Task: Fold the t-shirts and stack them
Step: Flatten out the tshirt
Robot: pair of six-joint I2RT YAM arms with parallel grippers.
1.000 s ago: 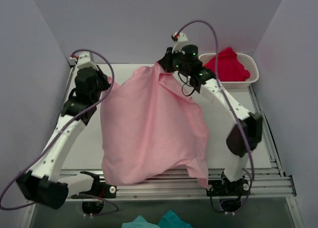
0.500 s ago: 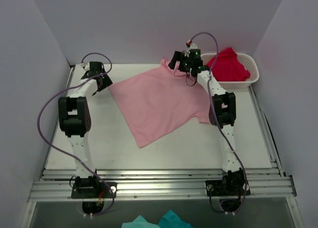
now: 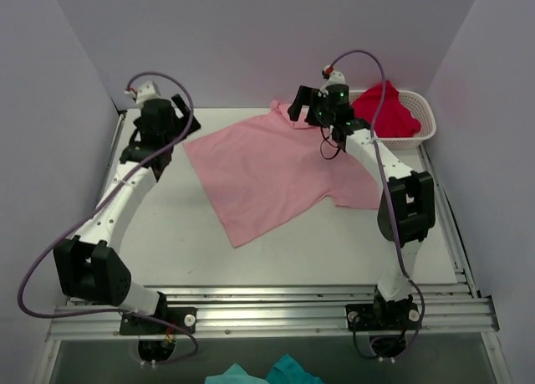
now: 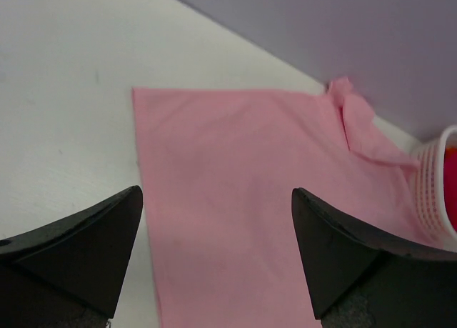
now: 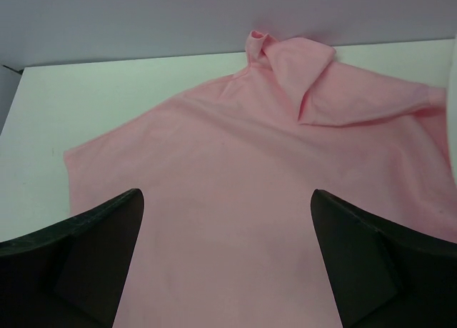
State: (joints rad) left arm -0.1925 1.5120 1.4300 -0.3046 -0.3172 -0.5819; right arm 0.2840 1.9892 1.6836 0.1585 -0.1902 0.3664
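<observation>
Two sets of fingers are standing wide open and gripping nothing. The left fingers are hovering over the far left corner of the pink t-shirt, and the right fingers are hovering over its far right corner. The pink t-shirt is lying spread on the bench, turned at a slant, with its far edge running between the two arms. The red t-shirt is sitting bunched in the basket at the far right.

Judging by this, the spreading is looking done and the first fold is coming up. One flap at the far right corner is lying doubled over on itself, so smoothing that out first would be giving a cleaner fold. For the fold, both sets of fingers should be coming down on matching corners of one edge, pinching only the cloth and not scraping the bench. They should then be lifting together, level, and carrying the edge across to the opposite side. Uneven height or speed would be dragging the slanted cloth further askew.
</observation>
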